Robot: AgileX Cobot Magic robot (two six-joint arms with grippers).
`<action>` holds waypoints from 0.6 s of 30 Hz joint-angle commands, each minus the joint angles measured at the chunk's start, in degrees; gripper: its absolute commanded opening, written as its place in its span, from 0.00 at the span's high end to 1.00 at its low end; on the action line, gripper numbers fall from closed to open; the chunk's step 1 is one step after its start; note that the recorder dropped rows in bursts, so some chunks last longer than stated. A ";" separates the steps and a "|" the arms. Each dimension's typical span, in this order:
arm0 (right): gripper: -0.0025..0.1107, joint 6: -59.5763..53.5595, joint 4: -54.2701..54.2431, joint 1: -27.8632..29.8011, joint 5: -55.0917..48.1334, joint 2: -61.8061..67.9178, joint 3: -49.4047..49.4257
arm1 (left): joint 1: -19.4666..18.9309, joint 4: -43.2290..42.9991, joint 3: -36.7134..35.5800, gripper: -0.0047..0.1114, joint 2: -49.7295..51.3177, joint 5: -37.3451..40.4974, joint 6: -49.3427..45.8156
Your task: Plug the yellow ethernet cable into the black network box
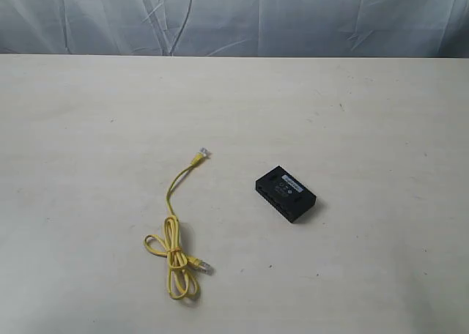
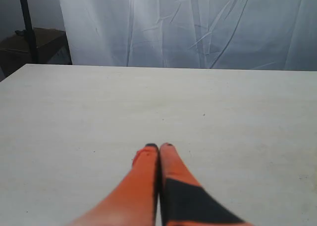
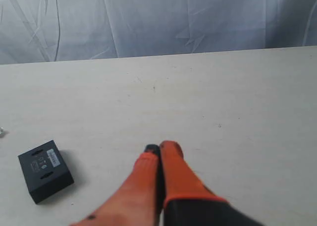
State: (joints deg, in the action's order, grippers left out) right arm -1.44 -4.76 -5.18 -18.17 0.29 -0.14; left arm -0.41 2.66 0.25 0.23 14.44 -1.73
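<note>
The yellow ethernet cable (image 1: 174,235) lies on the table left of centre in the exterior view, looped in a loose knot, with one clear plug (image 1: 200,155) at its far end and another (image 1: 204,266) near the loop. The black network box (image 1: 286,193) sits flat to its right, label up; the right wrist view shows the box (image 3: 45,170) too. My left gripper (image 2: 159,146) is shut with nothing in it, over bare table. My right gripper (image 3: 159,147) is shut and empty, away from the box. Neither gripper shows in the exterior view.
A pale table (image 1: 366,114) carries everything, with a wrinkled white backdrop (image 1: 234,15) behind its far edge. A dark stand and low table (image 2: 29,42) sit beyond the table's corner in the left wrist view.
</note>
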 commanded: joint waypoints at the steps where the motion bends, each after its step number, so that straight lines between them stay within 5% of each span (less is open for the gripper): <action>1: 0.98 -0.03 0.27 -0.16 0.54 -0.29 0.14 | -0.07 -0.37 -0.25 0.96 -0.23 -0.74 0.16; 18: 0.98 -0.03 0.27 -0.16 0.54 -0.29 0.14 | -0.07 -7.19 -0.25 0.96 -0.23 -1.17 -0.15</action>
State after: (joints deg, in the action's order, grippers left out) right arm -1.44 -4.76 -5.18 -18.17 0.29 -0.14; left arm -0.41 -3.28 0.25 0.23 14.33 -1.85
